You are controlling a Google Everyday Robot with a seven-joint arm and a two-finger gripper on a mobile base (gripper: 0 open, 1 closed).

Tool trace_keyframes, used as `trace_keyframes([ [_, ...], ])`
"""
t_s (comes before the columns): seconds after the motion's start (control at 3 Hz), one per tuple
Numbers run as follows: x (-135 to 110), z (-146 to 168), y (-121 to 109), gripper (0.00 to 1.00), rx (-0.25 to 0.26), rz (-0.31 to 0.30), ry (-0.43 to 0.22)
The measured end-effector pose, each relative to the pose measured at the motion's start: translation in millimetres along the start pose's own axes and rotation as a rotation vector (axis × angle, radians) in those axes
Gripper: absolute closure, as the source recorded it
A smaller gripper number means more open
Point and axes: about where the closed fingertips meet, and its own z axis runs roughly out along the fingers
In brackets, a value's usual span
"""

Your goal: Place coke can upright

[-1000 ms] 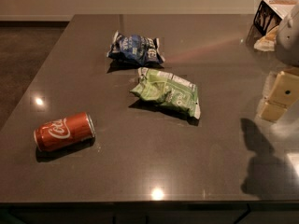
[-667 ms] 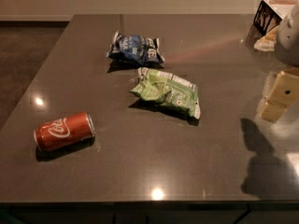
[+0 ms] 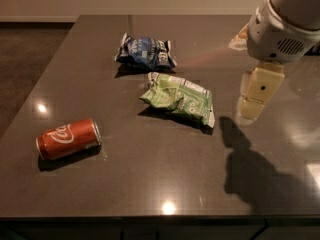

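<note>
The coke can (image 3: 68, 138) is red with white script and lies on its side near the front left of the dark table (image 3: 150, 184), its silver top facing right. My gripper (image 3: 257, 93) hangs above the right side of the table, under the white arm housing (image 3: 285, 26). It is far to the right of the can and just right of the green chip bag (image 3: 180, 98). It holds nothing that I can see.
A blue chip bag (image 3: 146, 52) lies behind the green one, toward the back of the table. The table's left edge runs close to the can, with floor (image 3: 25, 59) beyond it. The arm's shadow (image 3: 255, 176) falls on the front right.
The arm and gripper have moved left, further into view over the table. The can and both bags have not moved.
</note>
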Motion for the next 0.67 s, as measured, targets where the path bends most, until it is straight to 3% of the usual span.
trace_keyframes([
  [0.67,-82,41,15,0.0,-0.086,-0.141,-0.091],
])
